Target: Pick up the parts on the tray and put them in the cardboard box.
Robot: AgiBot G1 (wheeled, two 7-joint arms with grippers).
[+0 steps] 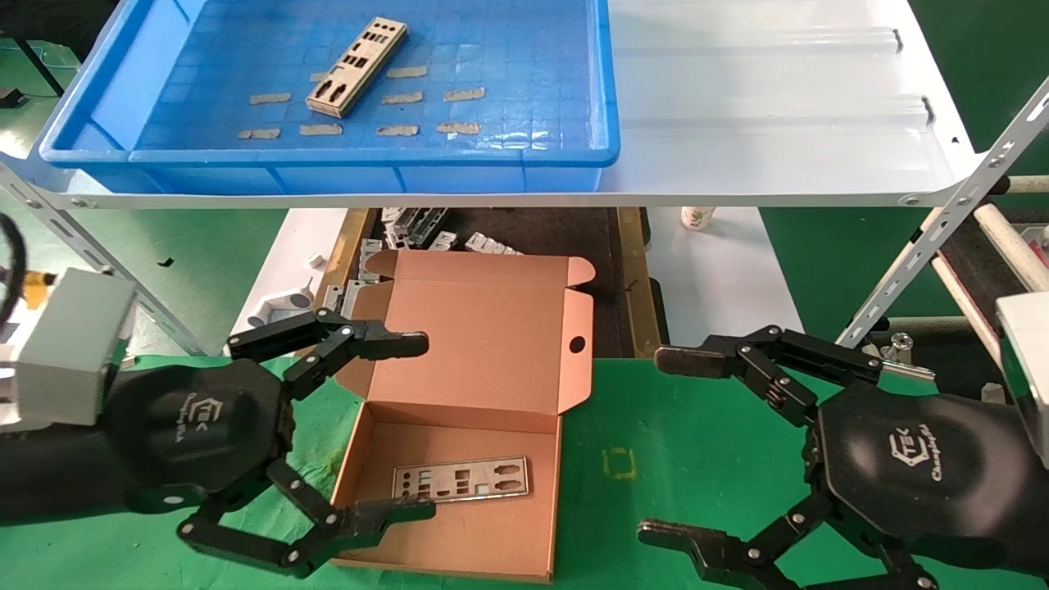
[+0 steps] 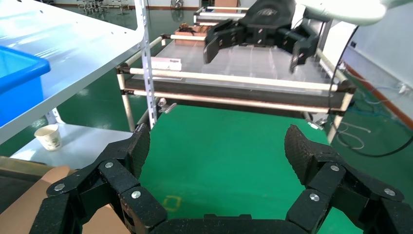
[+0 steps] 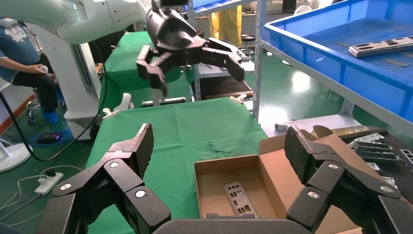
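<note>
Both wide open and empty: left hand [image 1: 414, 426] over the cardboard box [image 1: 483, 524], right hand [image 1: 668, 447] beside it.

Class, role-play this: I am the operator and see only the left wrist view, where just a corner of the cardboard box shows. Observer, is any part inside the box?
Observer: Yes, one part lies flat on the floor of the open cardboard box.
Operator: Anything on the tray?
Observer: A second part lies in the tray, among small tan tape strips.
Operator: Where is my left pincer?
Observer: The left pincer is open and empty, straddling the box's left wall. The right pincer is open to the box's right.
</note>
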